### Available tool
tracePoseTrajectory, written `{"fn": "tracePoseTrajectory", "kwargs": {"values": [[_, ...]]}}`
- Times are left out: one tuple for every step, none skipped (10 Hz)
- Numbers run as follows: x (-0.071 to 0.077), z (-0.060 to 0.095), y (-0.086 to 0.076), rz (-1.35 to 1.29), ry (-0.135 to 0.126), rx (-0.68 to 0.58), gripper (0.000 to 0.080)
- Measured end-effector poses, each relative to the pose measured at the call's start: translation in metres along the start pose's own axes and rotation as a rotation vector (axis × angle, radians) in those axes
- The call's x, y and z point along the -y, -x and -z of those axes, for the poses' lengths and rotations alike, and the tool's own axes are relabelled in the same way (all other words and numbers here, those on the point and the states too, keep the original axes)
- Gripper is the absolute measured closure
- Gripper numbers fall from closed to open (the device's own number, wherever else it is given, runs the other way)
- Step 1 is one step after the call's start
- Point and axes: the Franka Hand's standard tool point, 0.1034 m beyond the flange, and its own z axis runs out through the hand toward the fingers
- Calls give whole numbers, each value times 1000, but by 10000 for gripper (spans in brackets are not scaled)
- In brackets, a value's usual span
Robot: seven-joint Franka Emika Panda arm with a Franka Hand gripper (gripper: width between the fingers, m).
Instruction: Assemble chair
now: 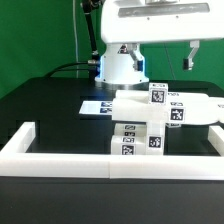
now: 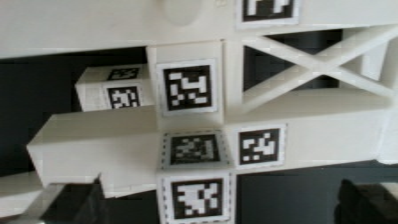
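A: Start with the exterior view. Where is the chair (image 1: 160, 118)?

B: It rests on the black table (image 1: 50, 110), its lower post touching the long white rail (image 1: 110, 160) at the table's near edge. Flat white parts spread out above that post toward the exterior view's right, each carrying black-and-white tags. The marker board (image 1: 97, 107) lies flat just beyond the chair, toward the arm's white base (image 1: 118, 66).

A: And the gripper (image 1: 164, 58)?

B: It hangs above the chair, well clear of it. Its two dark fingers (image 1: 188, 58) stand wide apart with nothing between them.

A: Now the wrist view.

B: The chair (image 2: 196, 120) fills most of it: a tagged square post running through the middle, a flat slab beside it, and a cross-braced frame piece against the post's other side. Both dark fingertips (image 2: 54, 205) show at the corners, spread apart, touching no part of the chair.
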Motion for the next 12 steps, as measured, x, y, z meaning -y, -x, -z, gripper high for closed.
{"fn": "tracePoseTrajectory", "kwargs": {"values": [[-1,-2,0,5,2,0,151],[-2,-2,0,5,2,1,151],[-1,-2,0,5,2,1,151],[-1,-2,0,5,2,2,151],[0,0,15,-17,-3,53,151],[1,0,29,-38,-10,103,151],[2,-1,45,-59,-24,118,151],[4,-3,58,-52,-24,111,151],[4,-4,59,-52,-23,114,151],[3,-4,58,-52,-23,113,151],[3,-4,59,-52,-23,113,151],[2,-5,60,-45,-26,106,151]]}}
